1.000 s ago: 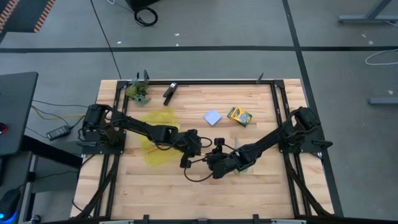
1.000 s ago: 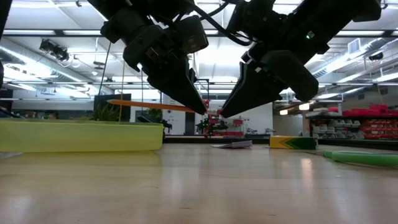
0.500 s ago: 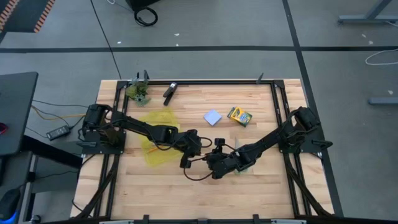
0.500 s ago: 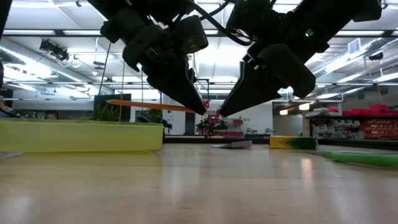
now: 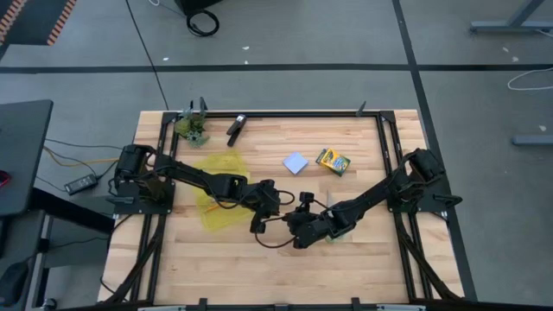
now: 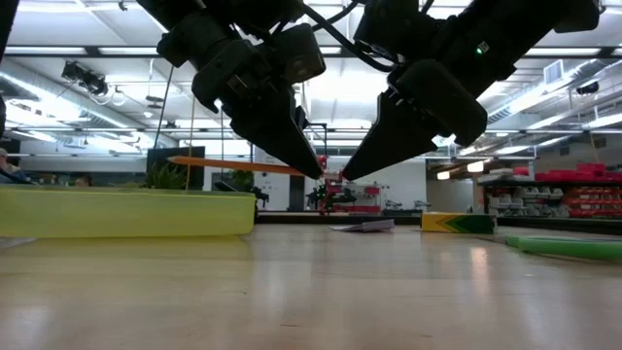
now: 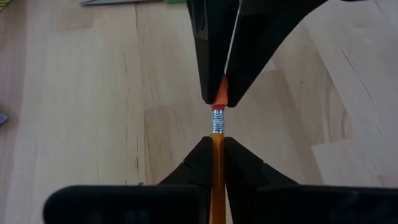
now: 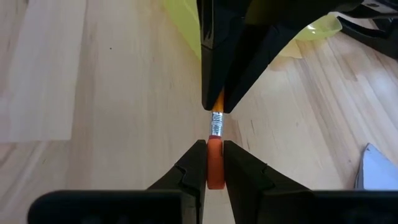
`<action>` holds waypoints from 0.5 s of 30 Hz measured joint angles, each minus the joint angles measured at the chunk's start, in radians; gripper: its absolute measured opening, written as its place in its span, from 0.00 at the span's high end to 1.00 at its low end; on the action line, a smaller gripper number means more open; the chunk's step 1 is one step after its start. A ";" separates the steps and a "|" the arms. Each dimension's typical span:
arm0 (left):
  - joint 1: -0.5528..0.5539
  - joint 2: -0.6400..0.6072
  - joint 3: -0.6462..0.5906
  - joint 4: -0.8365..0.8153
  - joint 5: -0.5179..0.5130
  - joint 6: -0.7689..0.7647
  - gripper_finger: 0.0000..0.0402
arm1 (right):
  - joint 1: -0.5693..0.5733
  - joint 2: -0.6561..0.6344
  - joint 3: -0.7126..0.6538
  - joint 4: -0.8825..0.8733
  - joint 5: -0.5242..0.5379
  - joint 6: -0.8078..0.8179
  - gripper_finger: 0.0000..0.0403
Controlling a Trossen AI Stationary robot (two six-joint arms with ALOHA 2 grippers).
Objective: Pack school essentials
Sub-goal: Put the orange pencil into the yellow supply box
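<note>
An orange pencil (image 6: 233, 164) hangs nearly level above mid-table. My left gripper (image 6: 316, 172) and my right gripper (image 6: 346, 176) are both shut on it, tip to tip, each slanting down. In the left wrist view the pencil (image 7: 217, 155) runs out between my left fingers to its silver ferrule (image 7: 217, 121). A yellow pouch (image 5: 220, 186) lies open on the table left of both grippers. The crayon box (image 5: 332, 160) and the pale blue note pad (image 5: 295, 162) lie flat farther back. My left gripper pinches the pencil's shaft (image 7: 217, 148) just behind the ferrule, between its two fingertips, slanting down from the table's left. The long shaft runs back to the left past the fingers (image 6: 292, 146), clear of the table. My right gripper pinches the pencil's orange eraser end (image 8: 215, 163) between its two fingertips, slanting down from the table's right. The pencil points straight away from the fingers, lifted clear.
A black clip-like tool (image 5: 236, 127) and a green leafy clump (image 5: 194, 128) sit at the far left edge. Something green (image 6: 573, 248) lies on the table at the right, under my right arm. Bare wood spreads toward the near edge (image 5: 276, 276).
My right gripper has rolled a little about its own pointing line while staying on the eraser end. The pencil and my left gripper have kept their place.
</note>
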 joint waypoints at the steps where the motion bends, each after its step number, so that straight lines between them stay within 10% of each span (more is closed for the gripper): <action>1: 0.000 0.000 0.000 0.002 0.000 0.001 0.94 | 0.000 0.000 0.000 0.000 0.000 0.003 0.86; 15: 0.000 0.000 0.000 0.003 0.000 0.004 0.94 | 0.000 0.000 -0.037 0.074 0.011 0.011 0.86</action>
